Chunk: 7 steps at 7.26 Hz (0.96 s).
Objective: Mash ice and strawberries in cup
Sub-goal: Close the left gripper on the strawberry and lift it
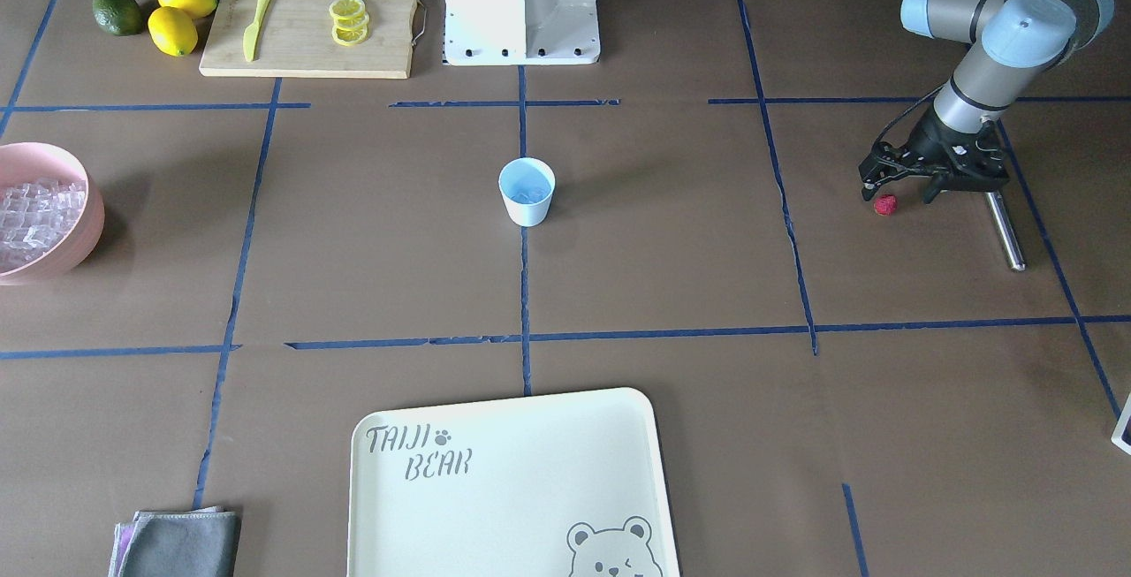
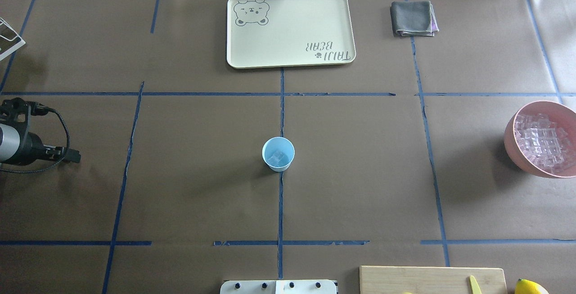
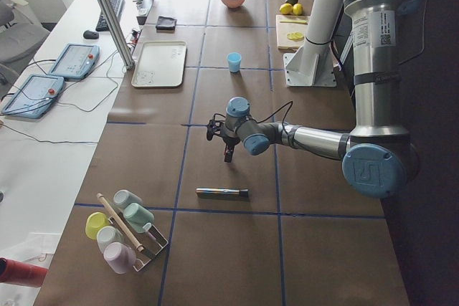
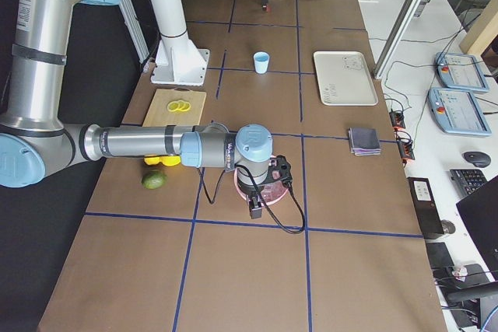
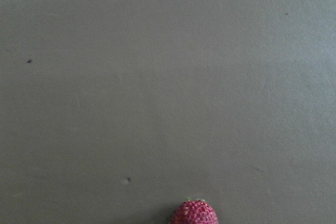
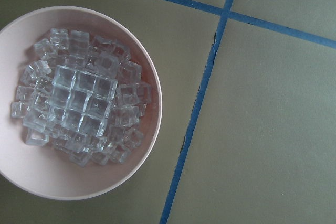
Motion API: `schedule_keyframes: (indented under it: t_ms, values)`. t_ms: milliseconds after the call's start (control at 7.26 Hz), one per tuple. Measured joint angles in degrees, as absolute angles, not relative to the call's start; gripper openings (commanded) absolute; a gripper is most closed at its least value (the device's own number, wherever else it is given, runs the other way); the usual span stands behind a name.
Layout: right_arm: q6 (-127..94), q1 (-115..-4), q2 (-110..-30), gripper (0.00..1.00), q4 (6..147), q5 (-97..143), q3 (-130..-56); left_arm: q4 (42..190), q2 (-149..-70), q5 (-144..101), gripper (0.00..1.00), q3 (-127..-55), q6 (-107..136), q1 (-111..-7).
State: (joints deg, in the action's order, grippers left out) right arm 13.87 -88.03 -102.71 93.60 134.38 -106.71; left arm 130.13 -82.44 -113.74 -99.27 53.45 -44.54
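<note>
Red strawberry (image 1: 885, 204): visible front-facing, outside the overhead frame. Lying on table (image 1: 671, 277) between, slightly below, fingertips of wide-open, empty left gripper (image 1: 899, 195). Right gripper (image 4: 255, 209) jaws: cannot tell.

Left end effector (image 3: 226, 153) pointing down near a metal rod (image 3: 223, 193), blue cup (image 3: 234, 61) well beyond

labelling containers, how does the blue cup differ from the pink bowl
The cup is pale blue, small and tapered; the bowl is pink, rounded and much larger. The cup holds only a few ice cubes; the bowl holds many. Both stand upright on the table, open-topped.
</note>
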Motion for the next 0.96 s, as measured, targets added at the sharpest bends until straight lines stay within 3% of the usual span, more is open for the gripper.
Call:
schedule_keyframes:
  t_ms: [138,551,689,826,964]
  values:
    - [13.9,-88.1,-102.7,0.99,93.6,134.4,-106.7,130.0,-82.5,-113.7,0.4,-99.2,53.5,-44.4]
    - [13.8,-88.1,-102.9,0.99,92.5,134.4,-106.7,129.6,-82.7,-113.8,0.4,-99.1,53.5,-44.4]
    - [13.7,-88.1,-102.9,0.99,92.1,134.4,-106.7,129.5,-82.8,-113.8,0.3,-98.9,53.5,-44.4]
    - [13.7,-88.1,-103.0,0.99,91.9,134.4,-106.7,129.5,-83.0,-113.8,0.07,-98.8,53.5,-44.4]
    - [13.7,-88.1,-103.0,0.99,91.8,134.4,-106.7,129.5,-83.0,-113.9,0.01,-98.7,53.5,-44.4]
